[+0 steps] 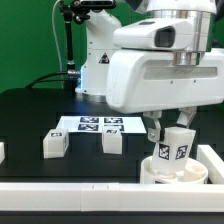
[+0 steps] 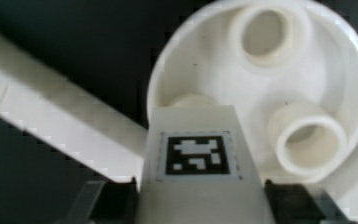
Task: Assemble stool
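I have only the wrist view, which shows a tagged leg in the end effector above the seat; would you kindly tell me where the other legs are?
Observer: One loose leg and a second leg lie apart on the black table, both on the exterior view's left of the seat and the held leg.
Operator: Thank you. Does anything else lie near them?
Observer: The marker board lies flat just behind them, closer to the second leg.
Operator: And how is the seat placed on the table?
Observer: A white wall runs along the near edge and turns on the exterior view's right; the seat sits in that corner.
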Controlling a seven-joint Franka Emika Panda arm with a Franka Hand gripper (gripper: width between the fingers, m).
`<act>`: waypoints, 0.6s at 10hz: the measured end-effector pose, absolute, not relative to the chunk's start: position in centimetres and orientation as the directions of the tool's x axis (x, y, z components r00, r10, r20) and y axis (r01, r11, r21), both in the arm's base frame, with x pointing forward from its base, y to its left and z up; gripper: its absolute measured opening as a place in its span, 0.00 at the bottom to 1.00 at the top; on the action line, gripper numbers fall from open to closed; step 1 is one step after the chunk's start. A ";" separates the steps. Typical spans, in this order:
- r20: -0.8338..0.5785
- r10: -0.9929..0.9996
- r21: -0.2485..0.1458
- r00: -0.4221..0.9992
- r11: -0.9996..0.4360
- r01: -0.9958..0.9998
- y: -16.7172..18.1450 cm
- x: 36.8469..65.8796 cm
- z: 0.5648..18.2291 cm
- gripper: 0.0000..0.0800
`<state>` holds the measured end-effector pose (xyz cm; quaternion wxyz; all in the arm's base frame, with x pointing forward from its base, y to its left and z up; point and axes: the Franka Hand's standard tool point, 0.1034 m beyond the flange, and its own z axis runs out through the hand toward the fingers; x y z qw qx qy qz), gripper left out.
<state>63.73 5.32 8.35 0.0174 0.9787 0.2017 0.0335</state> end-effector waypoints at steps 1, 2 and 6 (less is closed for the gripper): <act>0.064 0.321 0.042 0.945 -0.947 0.319 5.7 63.7 8.3 0.43; 0.067 0.266 0.034 0.962 -0.964 0.265 5.7 63.7 8.3 0.43; 0.072 0.010 0.000 0.997 -1.000 0.010 6.0 63.7 8.3 0.43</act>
